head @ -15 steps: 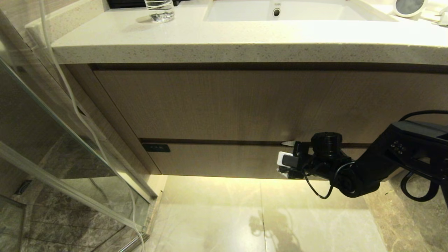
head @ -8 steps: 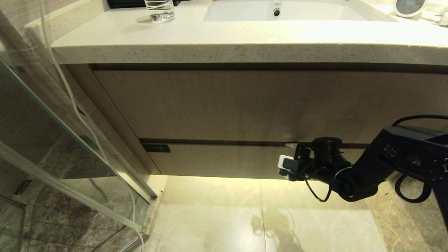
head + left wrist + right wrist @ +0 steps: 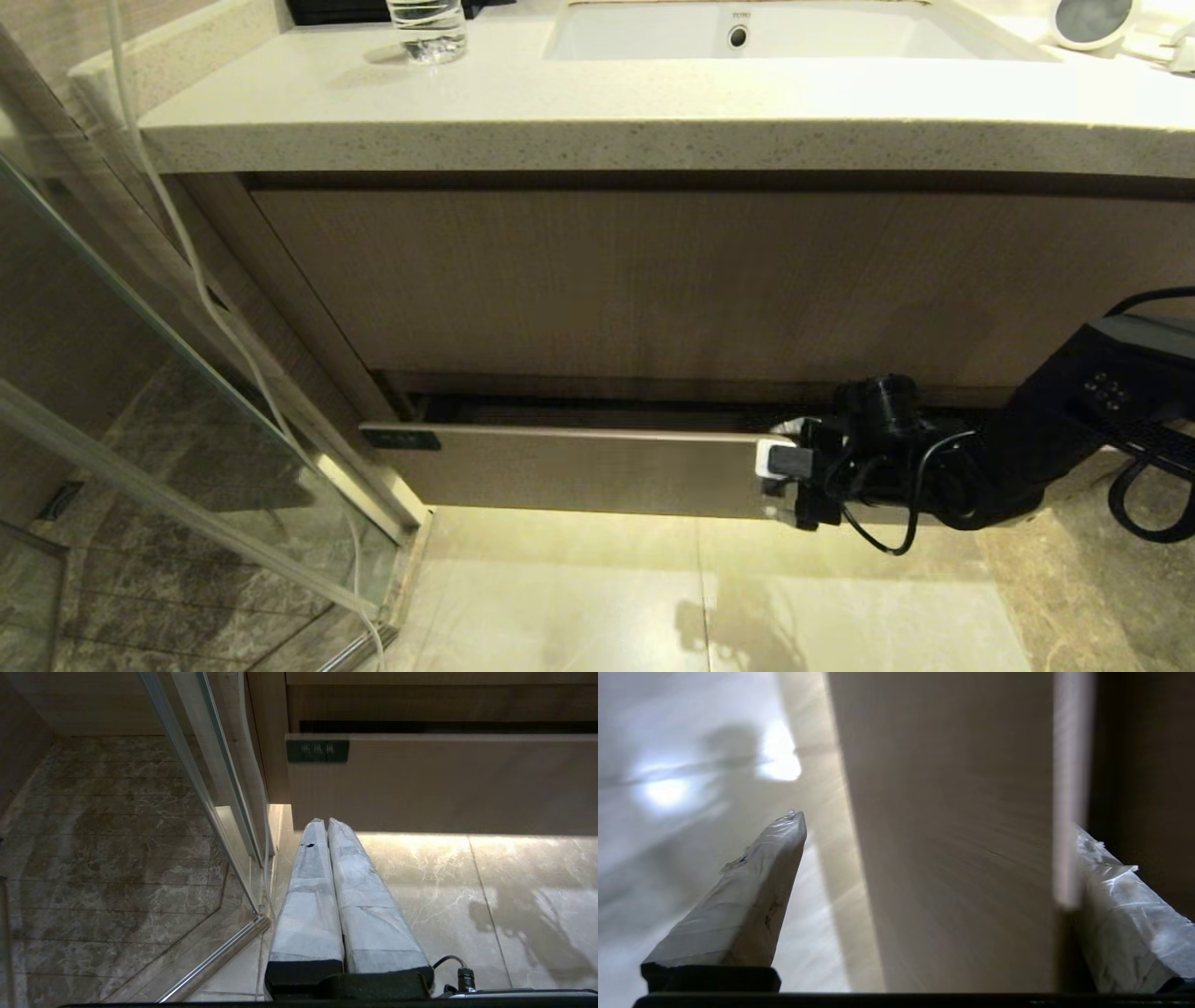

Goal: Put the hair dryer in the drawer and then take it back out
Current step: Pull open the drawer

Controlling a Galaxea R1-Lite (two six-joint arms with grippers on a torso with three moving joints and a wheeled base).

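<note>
Now the drawer (image 3: 579, 471), low in the head view below the tall wood-grain panel (image 3: 653, 280), stands slightly pulled out, a dark gap showing above its front. The right gripper (image 3: 780, 457) sits at the drawer front's upper edge toward the lower right of the frame; in the right wrist view its jaws stand wide, one finger in front of the drawer front (image 3: 962, 835) and the other behind its top edge. The left gripper (image 3: 322, 823) hangs above the floor with its jaws pressed together. The hair dryer (image 3: 1092, 21) lies on the counter (image 3: 597, 103) at the upper right corner, beside the sink (image 3: 766, 33). A glass (image 3: 427, 28) stands at upper left.
</note>
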